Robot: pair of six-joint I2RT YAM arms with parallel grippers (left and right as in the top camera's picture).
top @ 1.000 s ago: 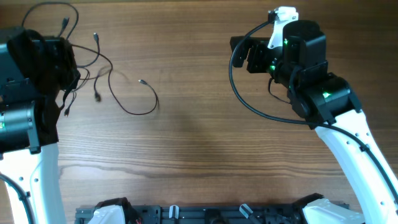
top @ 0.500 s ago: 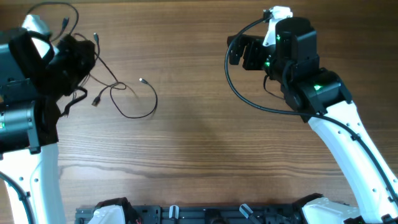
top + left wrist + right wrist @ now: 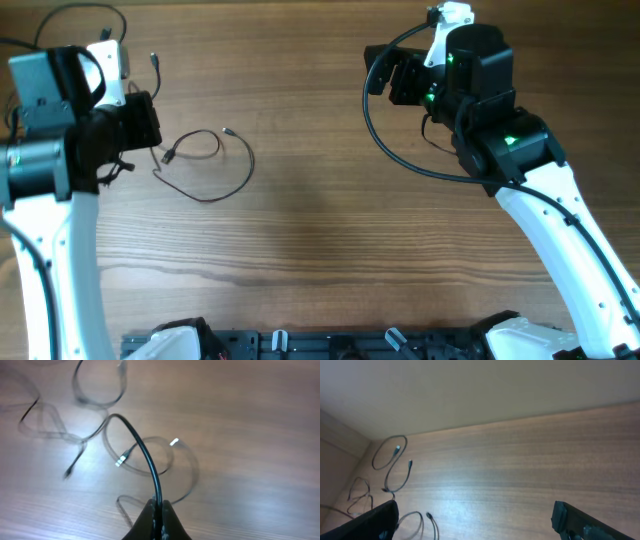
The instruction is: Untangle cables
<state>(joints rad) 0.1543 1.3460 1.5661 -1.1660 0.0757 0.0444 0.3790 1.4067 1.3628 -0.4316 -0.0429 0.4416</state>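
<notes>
My left gripper (image 3: 138, 122) hangs above the table's far left, shut on one thin black cable (image 3: 149, 458). That cable arcs up out of the jaws (image 3: 159, 508) and drops left into the loose cables. Below it, other cables lie as loose blurred loops on the wood, one ending in a plug (image 3: 174, 442). From overhead, a curled strand with a small plug (image 3: 227, 130) trails right of the left gripper. More strands (image 3: 153, 58) lie at the far-left edge. My right gripper (image 3: 385, 75) is open at the far right-centre, well away from the cables (image 3: 387, 452), with nothing between its fingers (image 3: 380, 522).
The wooden table (image 3: 320, 230) stretches between the two arms. A thick black robot cable (image 3: 372, 130) loops off the right arm. The table's far edge and a pale wall (image 3: 470, 390) show in the right wrist view. A black rail (image 3: 330, 345) runs along the near edge.
My left gripper has come down and moved right with one cable in it, drawing that strand out of the bundle; the loop on the table shifted. The right arm drifted slightly left, then held still.
</notes>
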